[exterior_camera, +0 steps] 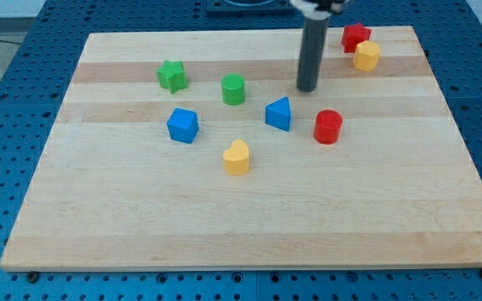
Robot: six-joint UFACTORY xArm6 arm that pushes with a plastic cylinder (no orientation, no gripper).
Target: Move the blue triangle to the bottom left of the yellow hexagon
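The blue triangle (279, 114) lies near the middle of the wooden board (249, 217). The yellow hexagon (366, 56) sits near the view's top right, just below a red star (356, 36). My tip (308, 89) rests on the board a little above and to the right of the blue triangle, apart from it. The hexagon is further to the tip's upper right.
A red cylinder (328, 126) stands right of the blue triangle. A yellow heart (237, 157) lies below and left of it. A blue cube (182, 125), a green cylinder (233, 89) and a green star (171, 76) sit to the left.
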